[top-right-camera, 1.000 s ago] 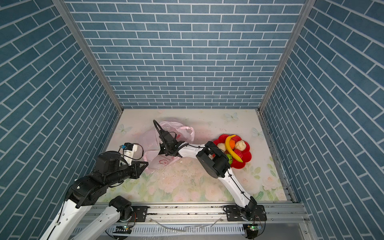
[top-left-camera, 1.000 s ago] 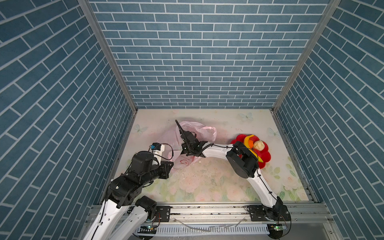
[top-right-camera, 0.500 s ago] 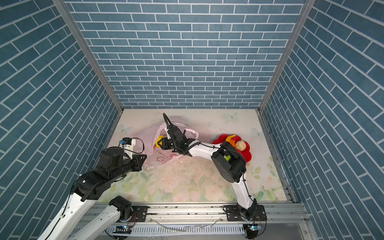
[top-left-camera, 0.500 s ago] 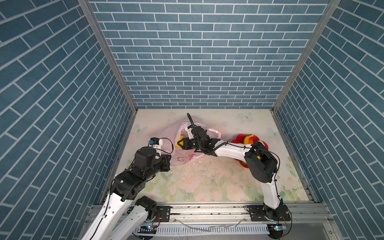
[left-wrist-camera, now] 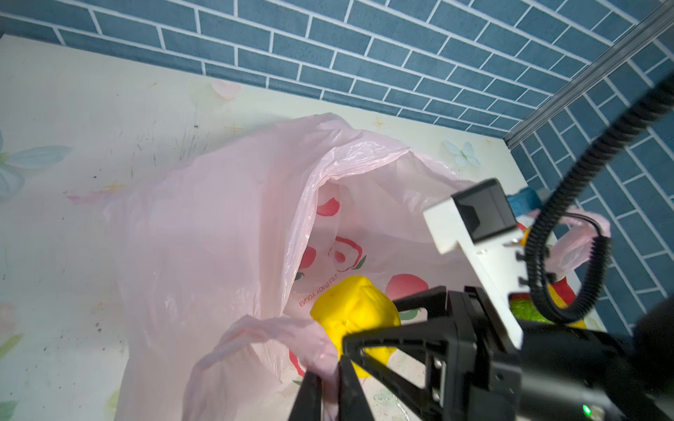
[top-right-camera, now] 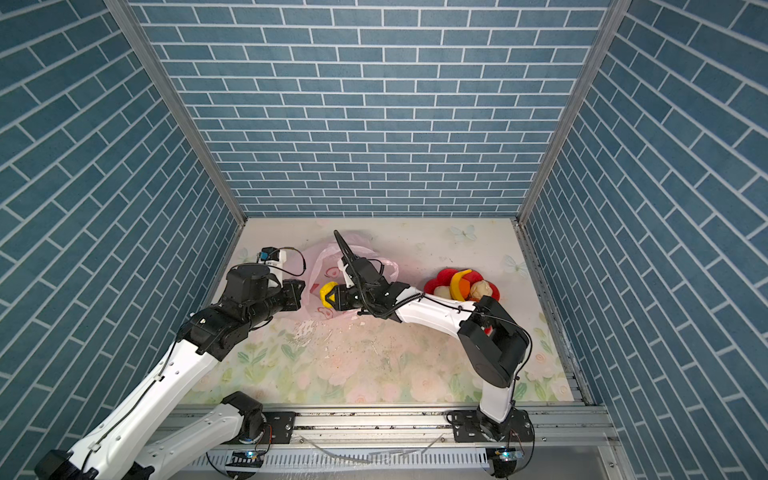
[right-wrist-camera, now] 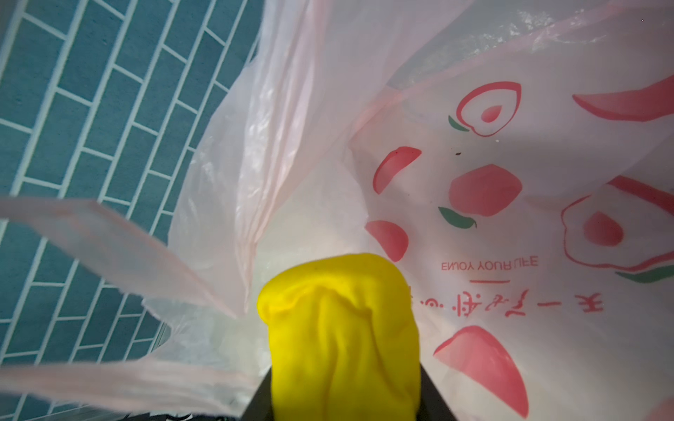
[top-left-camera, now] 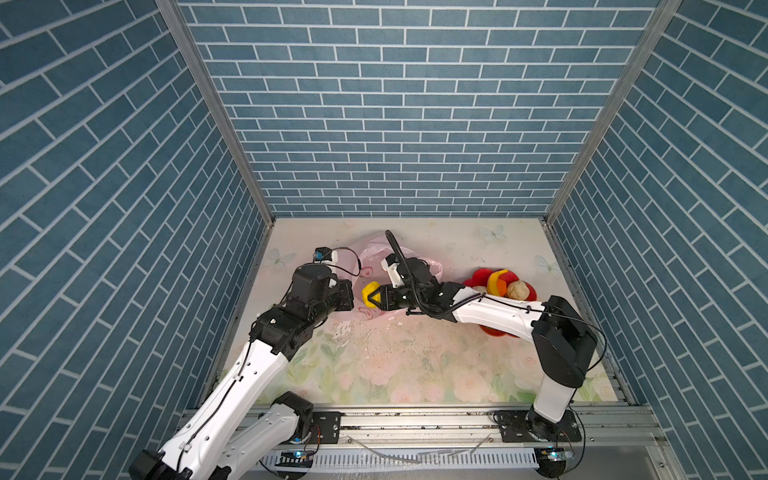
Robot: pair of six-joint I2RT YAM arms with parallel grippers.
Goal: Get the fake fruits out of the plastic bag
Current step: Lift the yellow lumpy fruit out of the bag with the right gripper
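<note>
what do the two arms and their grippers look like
The left arm and right arm both have white link shells joined by bulky black joint housings, with thin black wires along them. A ribbed black conduit arcs over the right wrist, beside a white camera bracket. The left gripper and right gripper are black; the right one's fingers are open triangular frames.

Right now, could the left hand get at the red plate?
Probably not: the left hand is shut on the plastic bag, and the right hand, gripping a yellow fruit, and its arm lie between it and the red plate.
</note>
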